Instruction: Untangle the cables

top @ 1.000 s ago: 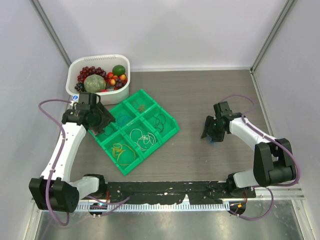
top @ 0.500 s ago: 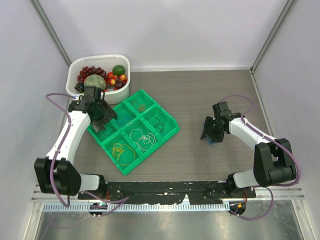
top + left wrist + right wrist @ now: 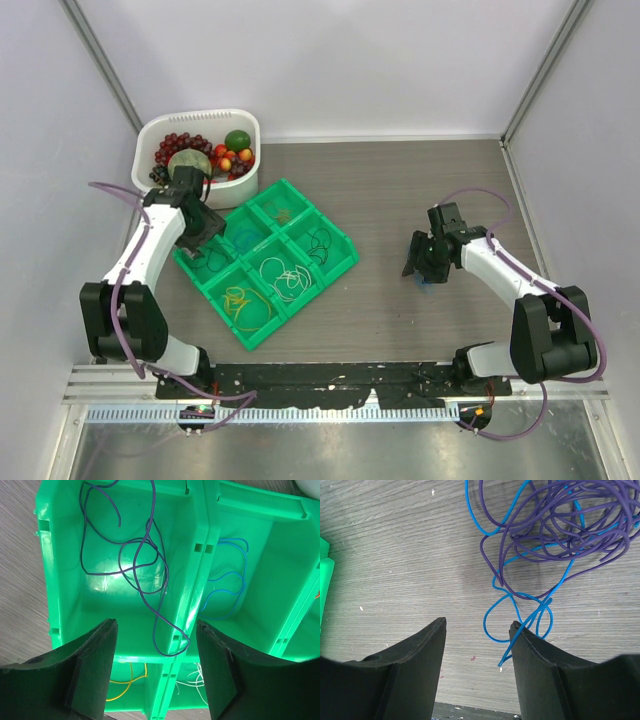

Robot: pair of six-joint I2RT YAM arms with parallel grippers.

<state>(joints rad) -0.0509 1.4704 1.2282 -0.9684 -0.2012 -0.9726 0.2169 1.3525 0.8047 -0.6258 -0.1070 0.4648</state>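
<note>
A grey-brown wood-grain table point(image 3: 400, 190) fills the enclosure, shut in by a plain pale back wall point(image 3: 330, 60), a left wall point(image 3: 45, 150) and a right wall point(image 3: 595, 120). Slanting aluminium posts point(image 3: 100, 60) mark the rear corners. A brushed metal ledge point(image 3: 330, 450) runs along the near edge. The light is soft and even.

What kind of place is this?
Probably a robot lab test cell: white walls enclose a wood-grain table, left arm and right arm bolted at its edge, a green divided tray holding wire loops.

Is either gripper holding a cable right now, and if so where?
Neither. The left gripper hangs open over the purple wires in the green tray; the right gripper is open above the purple-and-blue tangle.
</note>
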